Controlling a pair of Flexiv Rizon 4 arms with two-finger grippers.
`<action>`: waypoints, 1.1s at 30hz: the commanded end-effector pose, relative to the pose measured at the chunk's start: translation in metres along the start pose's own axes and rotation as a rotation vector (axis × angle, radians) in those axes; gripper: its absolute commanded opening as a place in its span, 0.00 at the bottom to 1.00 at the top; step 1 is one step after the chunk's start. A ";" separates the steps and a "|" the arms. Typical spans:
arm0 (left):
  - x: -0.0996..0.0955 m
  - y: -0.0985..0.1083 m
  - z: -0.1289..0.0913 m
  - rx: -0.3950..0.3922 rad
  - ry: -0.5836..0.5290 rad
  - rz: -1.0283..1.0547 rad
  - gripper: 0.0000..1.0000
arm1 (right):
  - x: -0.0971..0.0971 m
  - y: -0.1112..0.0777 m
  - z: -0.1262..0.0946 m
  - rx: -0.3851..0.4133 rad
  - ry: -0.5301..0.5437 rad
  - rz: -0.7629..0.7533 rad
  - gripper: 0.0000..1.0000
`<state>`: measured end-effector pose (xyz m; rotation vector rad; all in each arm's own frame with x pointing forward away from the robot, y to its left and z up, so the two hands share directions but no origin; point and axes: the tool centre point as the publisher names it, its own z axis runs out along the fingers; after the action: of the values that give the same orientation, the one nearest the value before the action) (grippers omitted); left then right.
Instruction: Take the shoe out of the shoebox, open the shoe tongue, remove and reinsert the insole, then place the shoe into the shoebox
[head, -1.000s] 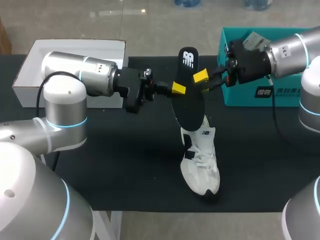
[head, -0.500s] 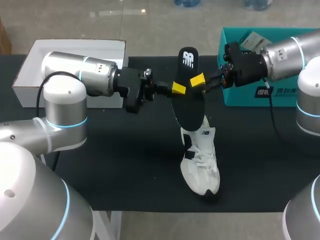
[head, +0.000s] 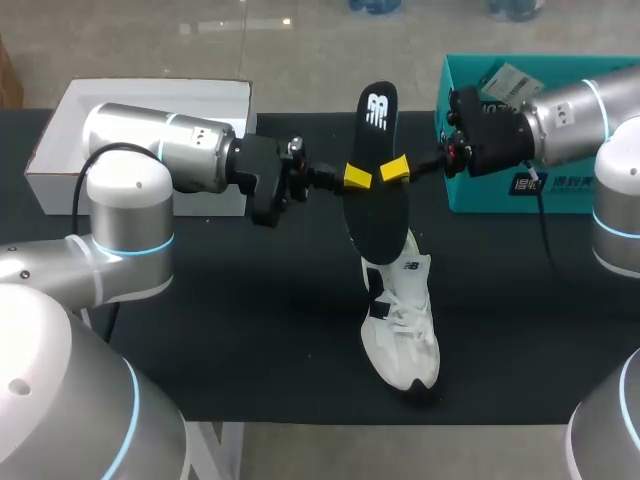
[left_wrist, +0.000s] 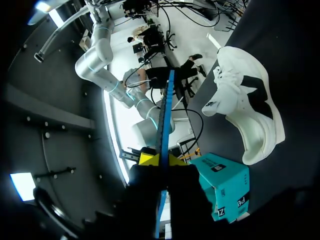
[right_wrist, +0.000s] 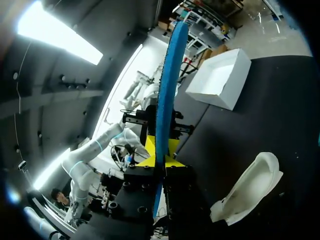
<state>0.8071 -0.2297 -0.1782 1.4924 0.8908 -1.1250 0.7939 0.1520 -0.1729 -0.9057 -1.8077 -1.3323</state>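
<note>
Both grippers are clenched on the same item. The left gripper (head: 357, 177) and the right gripper (head: 393, 170) each pinch the long black foam insole with a white logo and blue edge (head: 378, 215), one from either side edge, near its middle. Each wrist view confirms it: the insole runs edge-on between that gripper's own yellow tips, which press on both faces.

Location of the insole: held aloft over the middle of the black table mat (head: 250, 330), lengthwise, logo end toward the far side. Its near end lies over the collar of the white lace-up sneaker with black panels (head: 402, 330) as seen from above. Whether they touch cannot be told.

The sneaker rests free on the mat, toe toward the near edge, with neither gripper on it. The teal cardboard shoebox (head: 480, 195) stands far right, and a white open cardboard tray (head: 150, 92) far left.

Assessment: removal is complete and reinsertion is the step in hand. The sneaker is unsecured. The next move likely calls for one gripper to let go and steady the shoe while the other steers the insole's near end into the opening.
</note>
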 end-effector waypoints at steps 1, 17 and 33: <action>0.001 0.001 0.002 -0.001 -0.002 0.003 0.00 | 0.000 0.001 0.005 0.001 0.000 -0.003 0.00; -0.010 -0.006 -0.011 0.075 0.052 -0.175 1.00 | -0.001 -0.005 -0.006 -0.031 -0.026 -0.009 0.00; -0.016 -0.040 -0.050 0.192 0.069 -0.473 1.00 | -0.005 0.008 -0.025 -0.037 -0.059 -0.041 0.00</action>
<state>0.7719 -0.1715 -0.1724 1.5141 1.2575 -1.5392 0.8053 0.1277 -0.1680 -0.9424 -1.8587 -1.3880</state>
